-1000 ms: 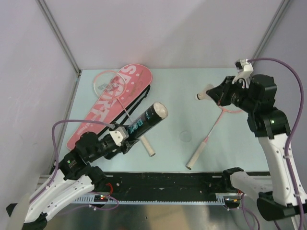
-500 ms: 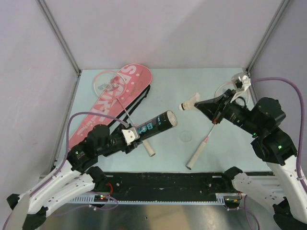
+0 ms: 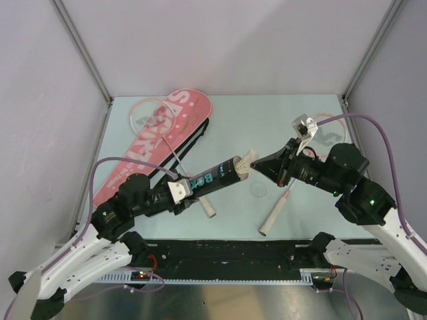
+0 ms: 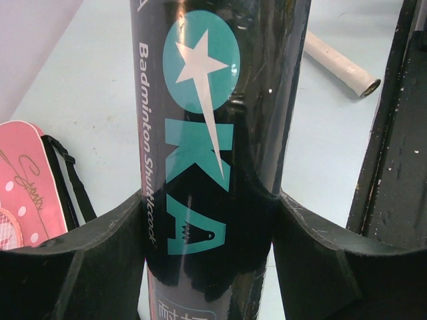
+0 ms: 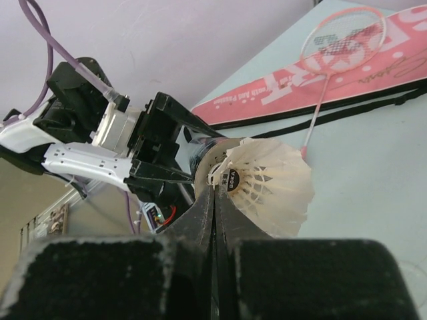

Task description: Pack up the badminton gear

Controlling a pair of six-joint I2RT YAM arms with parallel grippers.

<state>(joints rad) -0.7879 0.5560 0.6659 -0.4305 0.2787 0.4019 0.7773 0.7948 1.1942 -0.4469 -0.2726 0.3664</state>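
Observation:
My left gripper grips the black printed tube and holds it off the table, open end pointing right; its jaws clamp the tube on both sides. My right gripper is shut on the edge of a white feather shuttlecock, which sits at the tube's mouth. The shuttlecock is pinched at my fingertips. One pink racket lies on the pink case. The other racket lies under my right arm. No second shuttlecock shows.
The first racket's white handle lies on the table just below the tube. The case's black strap trails along its right side. The black base rail runs along the near edge. Grey walls close in the back and sides.
My right gripper has carried the shuttlecock left and down from the far right to the tube's mouth. My left gripper has swung the tube lower and further right to meet it.

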